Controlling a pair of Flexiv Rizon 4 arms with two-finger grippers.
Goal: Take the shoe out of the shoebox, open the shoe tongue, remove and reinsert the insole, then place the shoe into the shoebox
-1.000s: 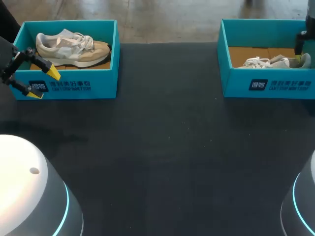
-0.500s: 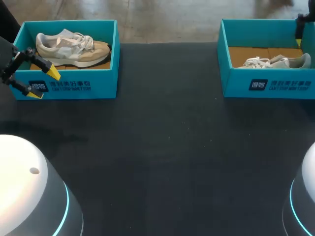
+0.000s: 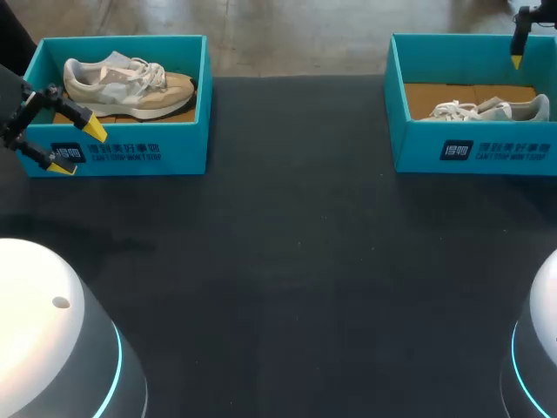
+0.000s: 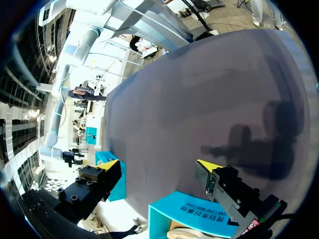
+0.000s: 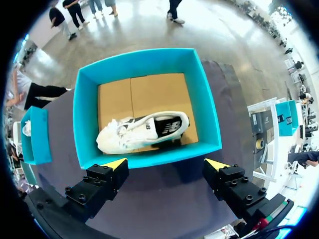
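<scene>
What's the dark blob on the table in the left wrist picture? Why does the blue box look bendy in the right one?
Left wrist view: a shadow on the table, likely the left gripper's own. Right wrist view: the lens curves the box's straight walls; head view: the same box looks straight.

A black table (image 3: 287, 261) is filling the head view, its matte top running from 6 o'clock up to a straight far edge towards 12 o'clock. Light is falling evenly across it, showing a fine speckled weave. In the left wrist view the same top is looking paler and greyer, and a soft dark shadow (image 4: 259, 149) is lying on it.
</scene>
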